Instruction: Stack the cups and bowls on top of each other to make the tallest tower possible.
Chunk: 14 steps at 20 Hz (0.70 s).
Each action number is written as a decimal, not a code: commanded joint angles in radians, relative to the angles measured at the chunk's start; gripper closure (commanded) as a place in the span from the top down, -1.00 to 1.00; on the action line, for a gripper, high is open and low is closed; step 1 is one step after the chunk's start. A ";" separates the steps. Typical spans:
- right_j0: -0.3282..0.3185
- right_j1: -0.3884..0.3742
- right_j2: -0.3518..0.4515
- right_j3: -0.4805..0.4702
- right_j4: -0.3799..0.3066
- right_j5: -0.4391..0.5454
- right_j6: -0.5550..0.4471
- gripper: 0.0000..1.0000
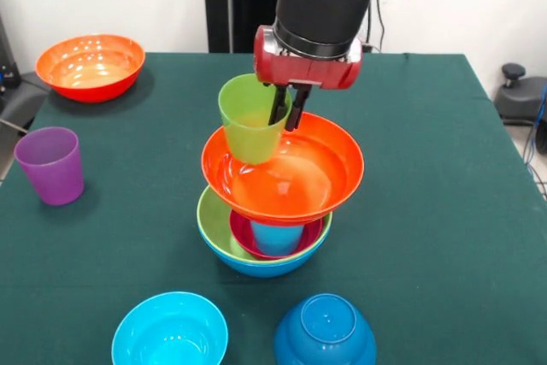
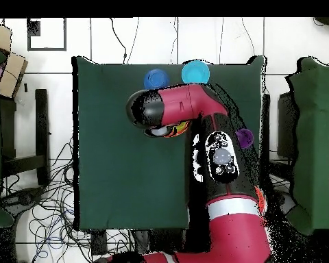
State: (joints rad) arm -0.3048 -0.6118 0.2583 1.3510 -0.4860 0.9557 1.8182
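My gripper (image 1: 285, 124) is shut on the right rim of the lime green cup (image 1: 249, 126). It holds the cup upright with its bottom down inside the left part of a large orange bowl (image 1: 299, 177). That bowl sits tilted on top of the tower, resting on the light blue cup (image 1: 275, 237). The light blue cup stands in the small magenta bowl (image 1: 242, 239), inside the lime green bowl (image 1: 209, 226) and the blue bowl (image 1: 256, 267). In the overhead view the arm (image 2: 188, 103) hides the gripper and most of the tower.
A second orange bowl (image 1: 90, 66) sits at the far left corner. The purple cup (image 1: 51, 164) (image 2: 245, 138) stands at the left. The cyan bowl (image 1: 169, 331) (image 2: 195, 72) and the upside-down dark blue bowl (image 1: 325, 331) (image 2: 154, 79) sit at the near edge.
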 commanded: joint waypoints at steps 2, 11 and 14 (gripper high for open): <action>0.059 -0.002 -0.025 0.019 0.049 -0.037 0.197 -1.00; 0.128 0.020 -0.075 -0.019 0.086 -0.023 0.238 -1.00; 0.128 0.026 -0.083 -0.015 0.097 -0.040 0.227 -1.00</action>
State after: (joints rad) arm -0.1952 -0.6102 0.1893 1.3510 -0.4099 0.9557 1.8704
